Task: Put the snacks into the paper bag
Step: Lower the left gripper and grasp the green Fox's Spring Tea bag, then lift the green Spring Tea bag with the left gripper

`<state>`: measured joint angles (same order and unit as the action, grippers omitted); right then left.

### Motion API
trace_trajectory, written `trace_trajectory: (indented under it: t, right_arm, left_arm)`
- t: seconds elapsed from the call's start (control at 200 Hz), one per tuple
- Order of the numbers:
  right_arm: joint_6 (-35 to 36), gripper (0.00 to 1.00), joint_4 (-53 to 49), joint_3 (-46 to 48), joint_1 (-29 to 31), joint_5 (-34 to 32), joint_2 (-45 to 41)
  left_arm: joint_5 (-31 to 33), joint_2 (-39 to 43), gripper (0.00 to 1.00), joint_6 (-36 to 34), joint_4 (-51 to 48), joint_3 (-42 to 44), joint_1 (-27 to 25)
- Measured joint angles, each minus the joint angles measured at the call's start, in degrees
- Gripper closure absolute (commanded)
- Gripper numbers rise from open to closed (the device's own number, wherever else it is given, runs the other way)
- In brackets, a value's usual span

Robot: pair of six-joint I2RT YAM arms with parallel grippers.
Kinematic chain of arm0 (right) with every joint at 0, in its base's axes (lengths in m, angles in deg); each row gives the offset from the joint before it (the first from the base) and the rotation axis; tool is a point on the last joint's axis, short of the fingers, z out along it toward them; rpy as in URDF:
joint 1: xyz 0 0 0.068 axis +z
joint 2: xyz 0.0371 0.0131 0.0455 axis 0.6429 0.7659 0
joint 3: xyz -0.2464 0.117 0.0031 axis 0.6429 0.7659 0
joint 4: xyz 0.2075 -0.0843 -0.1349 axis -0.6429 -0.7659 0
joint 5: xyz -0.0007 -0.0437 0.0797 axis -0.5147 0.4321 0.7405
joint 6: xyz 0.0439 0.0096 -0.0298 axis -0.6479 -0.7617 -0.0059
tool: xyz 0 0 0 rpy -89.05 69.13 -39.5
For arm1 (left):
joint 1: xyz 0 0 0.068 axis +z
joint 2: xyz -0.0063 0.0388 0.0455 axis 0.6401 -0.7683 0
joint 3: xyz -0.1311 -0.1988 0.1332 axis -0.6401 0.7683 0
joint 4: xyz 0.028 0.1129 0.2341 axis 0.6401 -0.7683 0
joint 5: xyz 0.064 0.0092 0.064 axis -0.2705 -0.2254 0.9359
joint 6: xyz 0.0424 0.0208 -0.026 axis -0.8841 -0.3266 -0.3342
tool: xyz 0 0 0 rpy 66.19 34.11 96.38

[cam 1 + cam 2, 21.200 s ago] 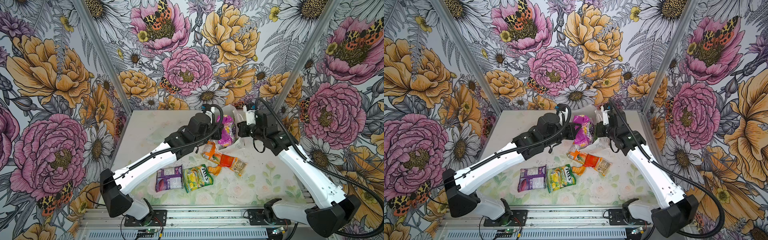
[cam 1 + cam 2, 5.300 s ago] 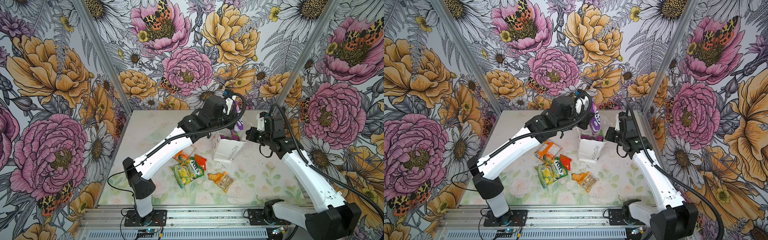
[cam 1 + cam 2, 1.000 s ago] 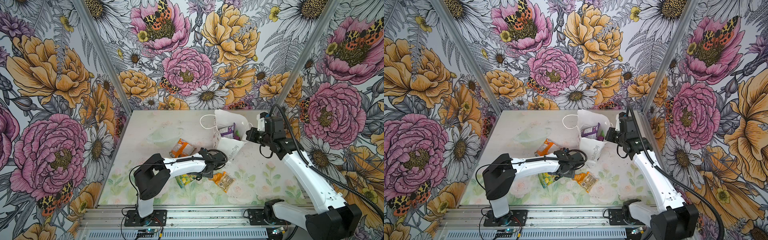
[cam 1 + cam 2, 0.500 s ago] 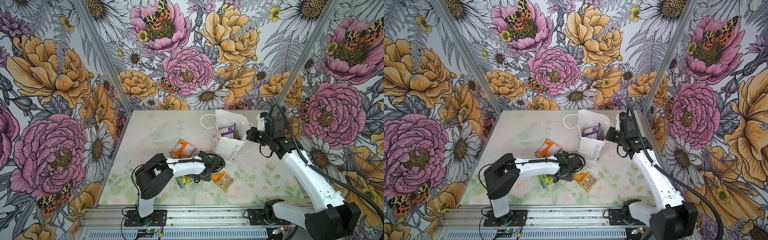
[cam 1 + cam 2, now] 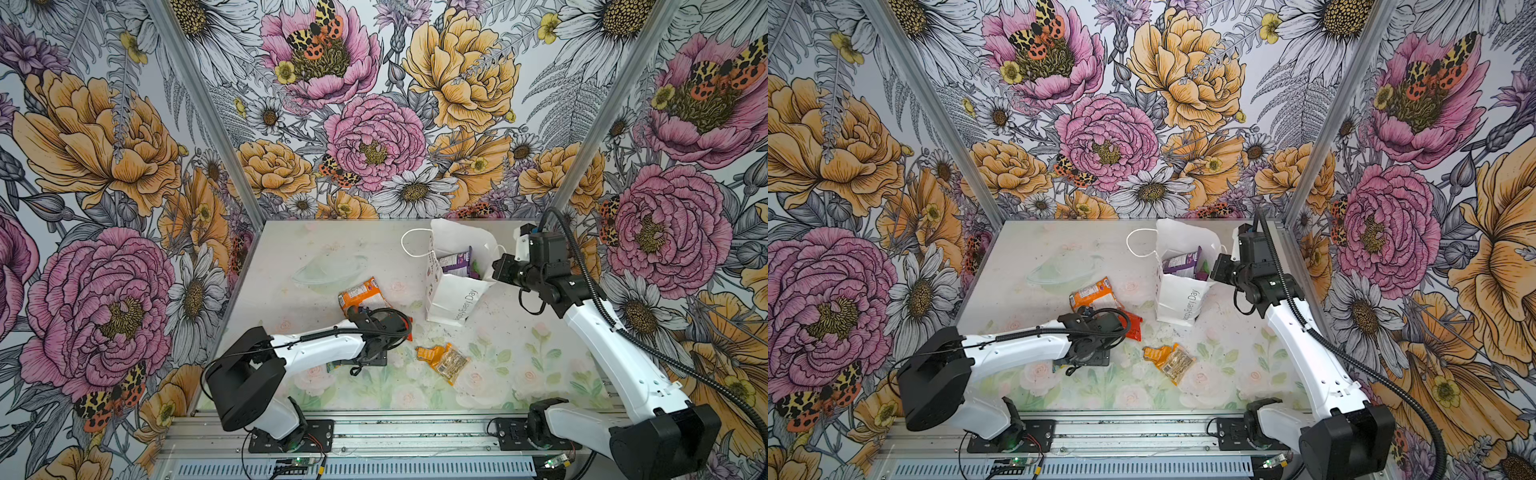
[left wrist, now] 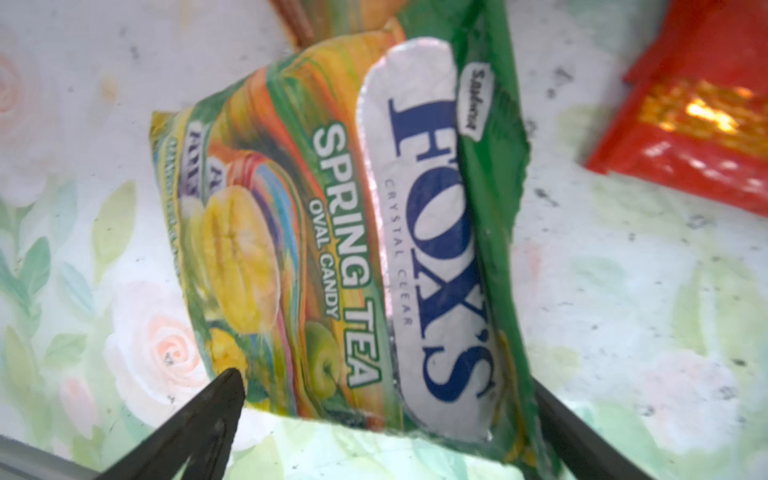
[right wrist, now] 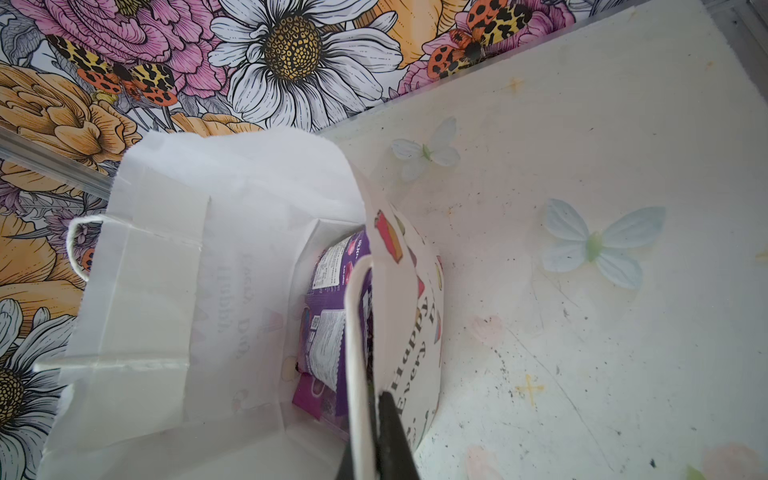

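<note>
While right pincer [image 7: 376, 415] pinches paper bag [image 5: 453, 297], left pincer [image 6: 386, 386] spread astride FOX'S packet [image 6: 332, 208], red packet [image 6: 698, 124] near.

left pincer [image 6: 386, 384]: from paper bag [image 5: 453, 297] down to FOX'S packet [image 6: 374, 228] | purple packet [image 5: 456, 262]: bagged

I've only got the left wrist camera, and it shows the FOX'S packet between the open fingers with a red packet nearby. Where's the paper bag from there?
Observer: In both top views the paper bag stands right of centre on the table, toward the back.
Operator: Is its mouth open?
Observer: Yes. The right gripper is shut on the rim on its own side and holds the mouth open.
Operator: Is anything inside?
Observer: Purple packets lie at the bottom.
</note>
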<state>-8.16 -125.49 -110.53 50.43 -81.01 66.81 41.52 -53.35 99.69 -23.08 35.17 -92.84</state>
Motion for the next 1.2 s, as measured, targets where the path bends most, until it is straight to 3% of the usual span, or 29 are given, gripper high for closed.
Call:
trace_trajectory:
  t: [0.14,0.245,0.43,0.866,1.051,1.201]
  right_arm:
    - [-0.04,1.00,0.22,-0.22,0.00,0.13,0.39]
    - [-0.33,1.00,0.22,-0.37,0.00,0.33,0.52]
    - [-0.68,1.00,0.22,-0.37,0.00,0.37,0.52]
    - [-0.63,1.00,0.35,-0.31,0.00,0.37,0.52]
    - [-0.63,1.00,0.63,-0.17,0.00,0.37,0.52]
    - [-0.63,1.00,0.66,-0.13,0.00,0.37,0.52]
  left_arm:
    - [4.35,8.61,0.01,4.79,-3.13,-1.36,0.66]
    - [6.29,10.03,0.01,6.71,-3.43,-4.90,0.79]
    - [6.01,3.74,0.01,6.84,-2.12,-11.32,2.71]
    - [-3.26,-9.44,0.10,3.56,3.63,-12.59,5.68]
    - [-4.63,-11.19,0.16,2.05,4.70,-11.39,7.93]
    - [-4.94,-13.03,0.26,0.74,4.92,-10.16,8.61]
